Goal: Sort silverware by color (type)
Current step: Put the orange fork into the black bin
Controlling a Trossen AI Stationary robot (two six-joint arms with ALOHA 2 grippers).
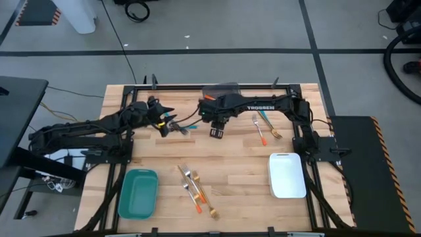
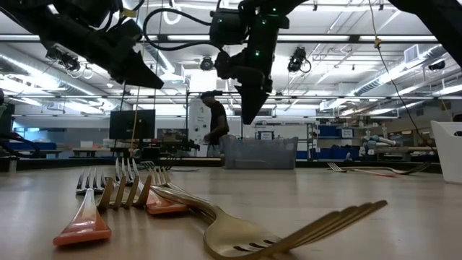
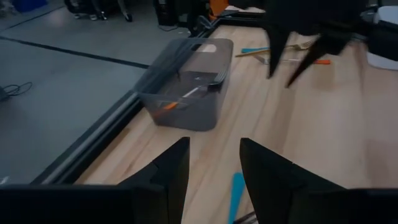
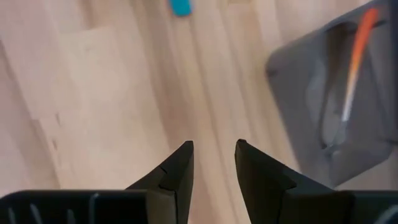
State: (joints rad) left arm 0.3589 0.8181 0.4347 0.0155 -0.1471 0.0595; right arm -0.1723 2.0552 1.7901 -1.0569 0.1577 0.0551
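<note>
Overhead, slim silverware lies scattered on the pale plank table: a front cluster of gold and orange-handled forks between the teal bin and the white bin, plus another few pieces under the right arm. The right gripper hangs mid-table, empty, fingers parted. The left gripper is open over blue-handled pieces. The wrist views show inside the translucent grey bin at the far edge: one orange-handled piece. Bare wood surrounds the right gripper.
</note>
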